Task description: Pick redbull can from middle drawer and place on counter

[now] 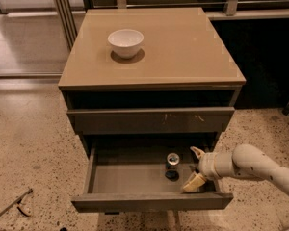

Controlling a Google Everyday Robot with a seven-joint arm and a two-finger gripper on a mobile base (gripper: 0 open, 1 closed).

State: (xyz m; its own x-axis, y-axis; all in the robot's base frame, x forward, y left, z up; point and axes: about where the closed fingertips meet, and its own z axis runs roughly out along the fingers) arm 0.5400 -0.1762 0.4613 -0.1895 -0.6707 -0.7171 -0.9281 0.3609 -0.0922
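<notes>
The redbull can (173,161) stands upright on the grey floor of the open middle drawer (130,178), right of centre, its silver top showing. My gripper (194,168) reaches into the drawer from the right on a white arm, just right of the can and not touching it. Its two tan fingers are spread apart, one at the drawer's back, one near the front panel. The tan counter (183,47) tops the cabinet.
A white bowl (125,42) sits on the counter's left back part. The closed drawer front with pale scratches (151,121) is above the open drawer. A dark tool (17,205) lies on the speckled floor at left. A railing runs behind.
</notes>
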